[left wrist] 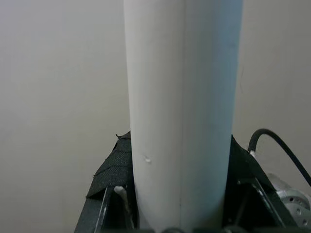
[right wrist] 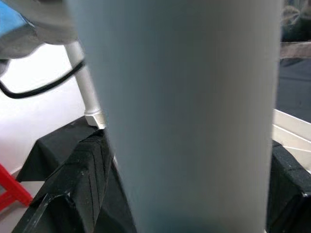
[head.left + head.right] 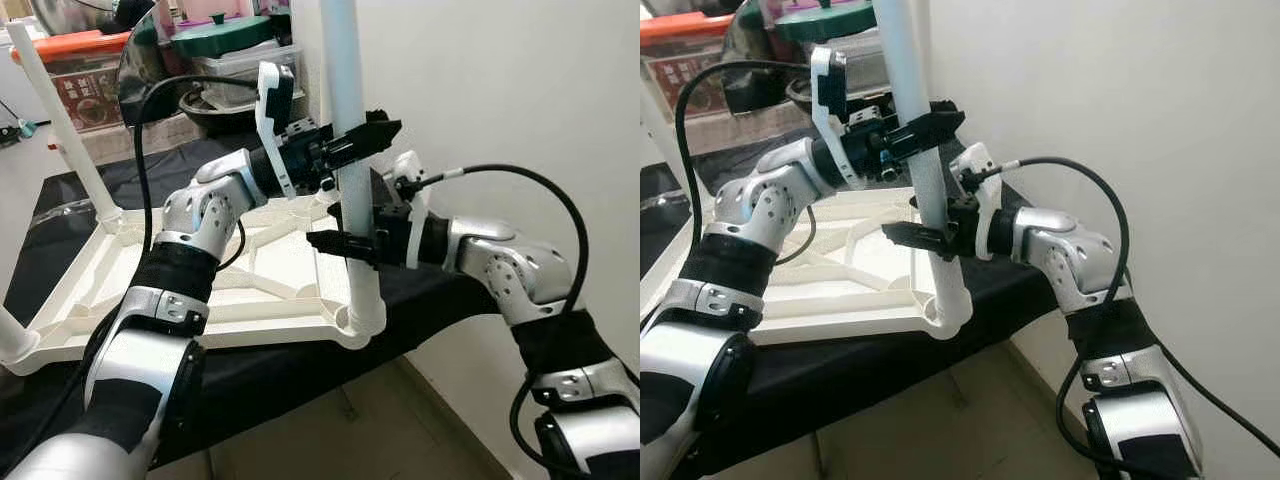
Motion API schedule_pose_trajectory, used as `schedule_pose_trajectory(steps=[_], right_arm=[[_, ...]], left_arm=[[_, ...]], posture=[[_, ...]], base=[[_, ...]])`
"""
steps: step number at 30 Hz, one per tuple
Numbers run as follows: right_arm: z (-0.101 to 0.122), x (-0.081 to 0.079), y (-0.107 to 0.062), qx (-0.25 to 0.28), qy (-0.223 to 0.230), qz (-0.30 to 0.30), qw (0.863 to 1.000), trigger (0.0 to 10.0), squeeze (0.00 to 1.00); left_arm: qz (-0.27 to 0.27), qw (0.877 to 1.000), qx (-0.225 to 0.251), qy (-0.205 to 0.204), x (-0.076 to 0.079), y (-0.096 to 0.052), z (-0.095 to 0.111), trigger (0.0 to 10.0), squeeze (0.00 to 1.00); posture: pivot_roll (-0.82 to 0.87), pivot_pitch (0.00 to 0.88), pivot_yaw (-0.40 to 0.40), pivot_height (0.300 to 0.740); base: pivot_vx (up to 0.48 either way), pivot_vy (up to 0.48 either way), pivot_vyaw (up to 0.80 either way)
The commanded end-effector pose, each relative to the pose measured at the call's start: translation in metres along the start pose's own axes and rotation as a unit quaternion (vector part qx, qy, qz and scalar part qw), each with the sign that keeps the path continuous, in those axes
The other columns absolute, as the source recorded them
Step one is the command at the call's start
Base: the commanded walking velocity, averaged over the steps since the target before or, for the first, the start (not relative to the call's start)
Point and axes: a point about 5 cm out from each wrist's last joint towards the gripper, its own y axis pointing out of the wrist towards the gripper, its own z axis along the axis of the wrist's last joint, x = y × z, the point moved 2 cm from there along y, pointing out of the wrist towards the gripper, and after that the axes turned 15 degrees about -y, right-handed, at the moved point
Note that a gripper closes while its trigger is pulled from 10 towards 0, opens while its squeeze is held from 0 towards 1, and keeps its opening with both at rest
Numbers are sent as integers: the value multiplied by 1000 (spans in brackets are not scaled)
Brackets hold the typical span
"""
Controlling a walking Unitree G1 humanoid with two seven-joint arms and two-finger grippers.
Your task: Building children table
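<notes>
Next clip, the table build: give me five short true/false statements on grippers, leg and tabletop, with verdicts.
1. Both grippers clamp the same white leg. True.
2. The left gripper holds the leg below the right gripper. False: the left is higher.
3. The tabletop lies upside down on a black cloth. True.
4. The leg lies flat on the cloth. False: it stands upright in the tabletop's corner socket.
5. Another leg stands at a far corner. True.
</notes>
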Motion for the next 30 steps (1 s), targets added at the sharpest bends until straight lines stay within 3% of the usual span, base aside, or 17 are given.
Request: schedule_pose_trajectory(steps=[1, 30], right_arm=[[-2, -3, 7, -9, -2, 7, 1000, 10000, 0], [-2, -2, 18, -9, 0, 0, 1000, 10000, 0]], left_arm=[[-3, 1000, 6, 3, 0, 1, 2, 10000, 0], [1, 1000, 17, 6, -3, 2, 6, 10000, 0]], posture=[[5, 0, 33, 740], [3, 0, 33, 740]], base=[[0, 0, 0], [0, 0, 0]])
